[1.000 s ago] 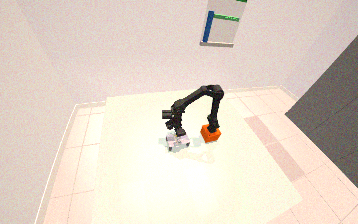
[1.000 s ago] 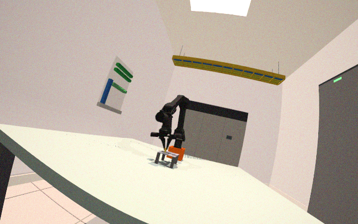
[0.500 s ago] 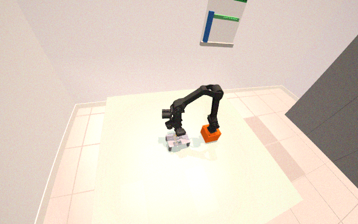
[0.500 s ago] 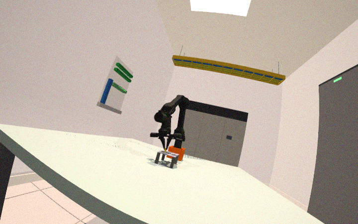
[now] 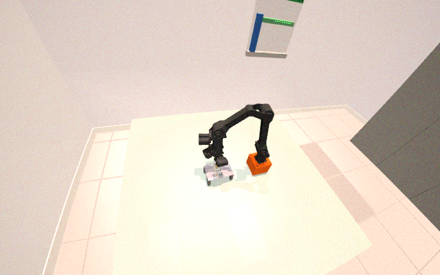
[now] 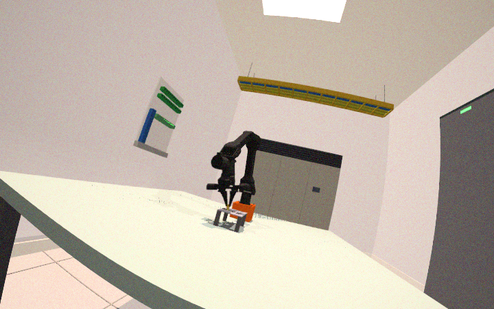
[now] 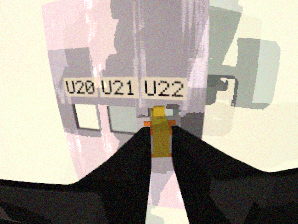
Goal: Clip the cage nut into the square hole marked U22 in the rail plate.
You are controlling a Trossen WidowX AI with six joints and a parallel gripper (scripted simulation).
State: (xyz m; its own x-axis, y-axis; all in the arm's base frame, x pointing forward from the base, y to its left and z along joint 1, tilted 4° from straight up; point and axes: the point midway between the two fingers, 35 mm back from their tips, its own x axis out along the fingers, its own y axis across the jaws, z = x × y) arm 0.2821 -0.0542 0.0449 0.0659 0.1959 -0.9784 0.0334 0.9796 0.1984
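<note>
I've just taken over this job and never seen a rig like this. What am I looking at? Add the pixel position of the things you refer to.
One black arm [image 5: 241,117] [image 6: 250,156] stands on an orange base [image 5: 258,168] [image 6: 248,215]. The top view looks down from high up, the exterior view looks across the table [image 5: 181,227] [image 6: 276,262], and the wrist view looks down past the pincer [image 5: 216,164] [image 6: 228,207] [image 7: 161,131]. On the table, a plate [image 5: 227,173] [image 6: 238,212] [image 7: 90,145] stands on short legs, its holes labelled U20, U21 and U22. The pincer is closed on the yellow nut [image 7: 161,142], at U22; whether it is hooked in, I can't tell.
</note>
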